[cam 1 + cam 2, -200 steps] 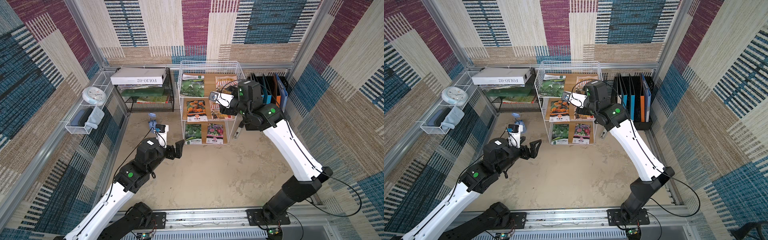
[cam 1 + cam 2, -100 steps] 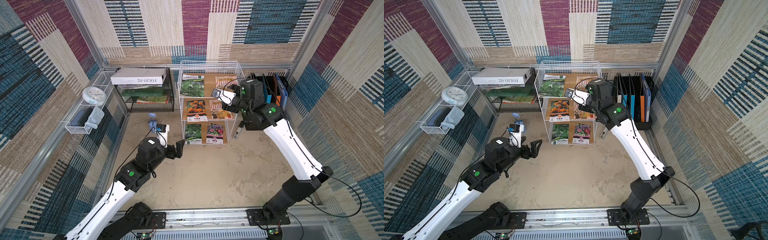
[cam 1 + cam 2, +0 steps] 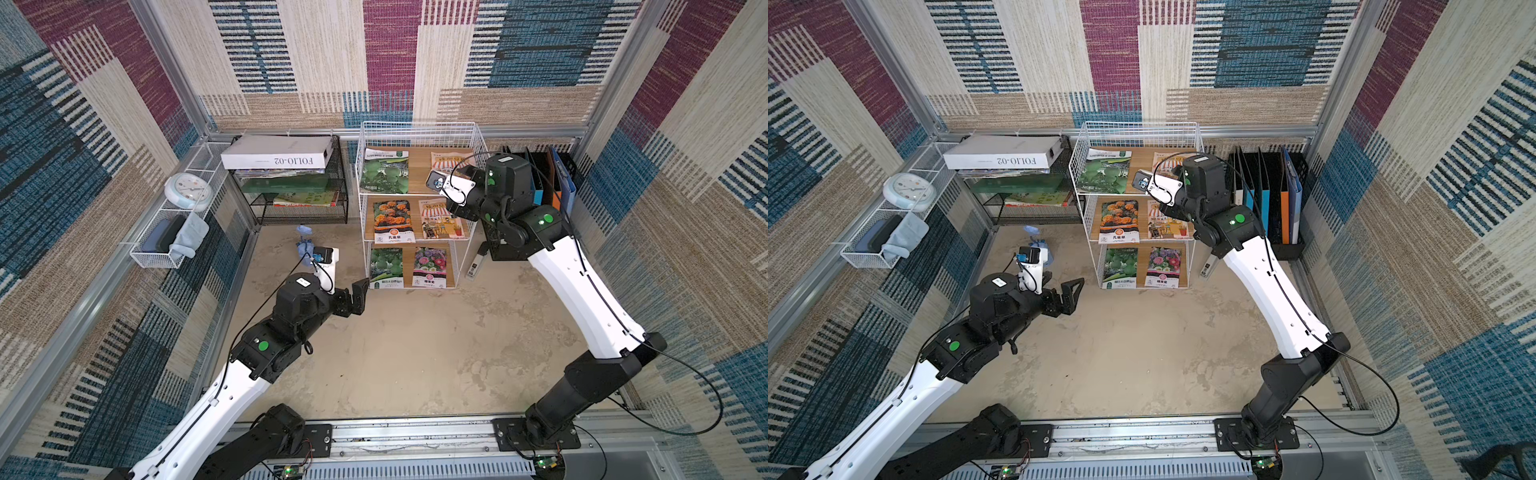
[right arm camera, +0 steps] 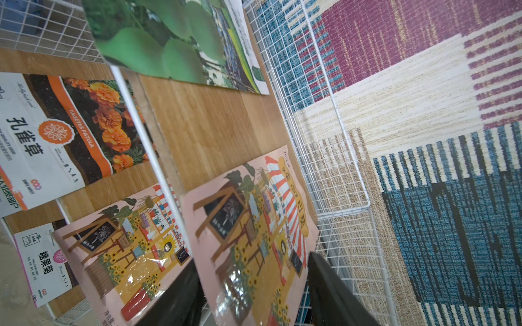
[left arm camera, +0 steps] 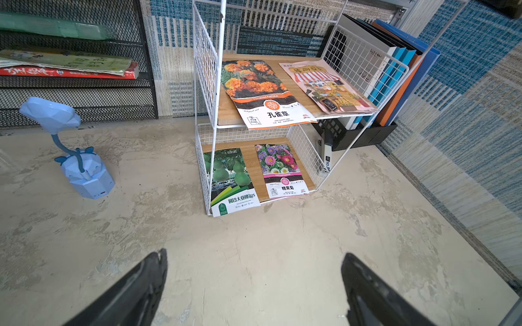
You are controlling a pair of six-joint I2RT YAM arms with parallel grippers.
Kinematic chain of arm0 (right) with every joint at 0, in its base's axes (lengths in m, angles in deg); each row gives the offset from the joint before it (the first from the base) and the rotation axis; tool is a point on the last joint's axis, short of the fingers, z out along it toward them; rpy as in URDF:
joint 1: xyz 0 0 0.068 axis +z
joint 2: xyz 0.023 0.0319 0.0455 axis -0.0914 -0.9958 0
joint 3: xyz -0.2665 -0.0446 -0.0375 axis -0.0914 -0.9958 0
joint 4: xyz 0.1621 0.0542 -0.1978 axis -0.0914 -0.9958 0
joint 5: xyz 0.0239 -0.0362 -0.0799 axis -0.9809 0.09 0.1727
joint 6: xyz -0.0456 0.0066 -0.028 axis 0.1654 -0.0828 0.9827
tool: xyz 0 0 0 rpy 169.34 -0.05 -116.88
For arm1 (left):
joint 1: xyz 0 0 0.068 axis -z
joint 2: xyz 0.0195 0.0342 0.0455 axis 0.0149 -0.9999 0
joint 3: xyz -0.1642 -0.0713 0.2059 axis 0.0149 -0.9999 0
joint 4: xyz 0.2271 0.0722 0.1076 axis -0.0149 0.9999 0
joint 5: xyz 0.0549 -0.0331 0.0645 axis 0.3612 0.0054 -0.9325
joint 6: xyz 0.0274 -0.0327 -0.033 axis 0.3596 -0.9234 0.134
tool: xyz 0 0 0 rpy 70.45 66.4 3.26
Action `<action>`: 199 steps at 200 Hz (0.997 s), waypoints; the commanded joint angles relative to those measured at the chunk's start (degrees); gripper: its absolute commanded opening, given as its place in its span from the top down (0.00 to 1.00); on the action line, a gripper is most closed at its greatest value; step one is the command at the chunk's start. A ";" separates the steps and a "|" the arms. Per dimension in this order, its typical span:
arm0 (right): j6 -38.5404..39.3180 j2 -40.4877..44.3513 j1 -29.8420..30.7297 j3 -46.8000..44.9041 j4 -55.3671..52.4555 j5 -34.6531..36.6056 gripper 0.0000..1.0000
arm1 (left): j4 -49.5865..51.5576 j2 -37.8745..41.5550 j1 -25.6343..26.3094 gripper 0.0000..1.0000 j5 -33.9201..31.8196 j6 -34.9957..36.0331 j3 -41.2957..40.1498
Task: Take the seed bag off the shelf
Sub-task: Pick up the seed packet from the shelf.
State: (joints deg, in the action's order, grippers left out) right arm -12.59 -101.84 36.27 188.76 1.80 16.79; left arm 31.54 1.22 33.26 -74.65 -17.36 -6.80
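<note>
Pink seed bag (image 4: 248, 220) on the top tier of the shelf (image 3: 419, 135), right half.
Striped-awning flower-shop print, glossy. Right end effector (image 4: 252, 258) part open, jaws straddling it, contact unclear; bag's near end cut off. Left end effector (image 5: 254, 254) wide open, empty.

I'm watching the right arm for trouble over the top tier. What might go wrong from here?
The pink seed bag lies flat on the top board, so the right gripper, jaws apart over it, may close on nothing. One finger sits close to the wire side of the shelf and may snag it.
</note>
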 commanded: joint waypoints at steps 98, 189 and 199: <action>-1.14 4.07 -0.27 -5.48 5.42 -1.35 0.77 | 0.01 -0.21 0.03 0.00 2.88 -0.30 2.12; -3.74 11.67 -0.09 -14.65 10.67 -4.43 1.00 | 1.11 -6.29 0.03 0.00 21.62 -1.30 13.93; -4.27 13.18 -0.13 -16.65 11.63 -5.09 1.00 | 0.90 -7.31 0.03 0.01 23.44 -2.75 15.79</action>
State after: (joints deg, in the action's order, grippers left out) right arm -14.58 -91.28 36.01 175.06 9.60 13.86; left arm 32.83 -4.33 33.24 -59.09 -17.36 5.40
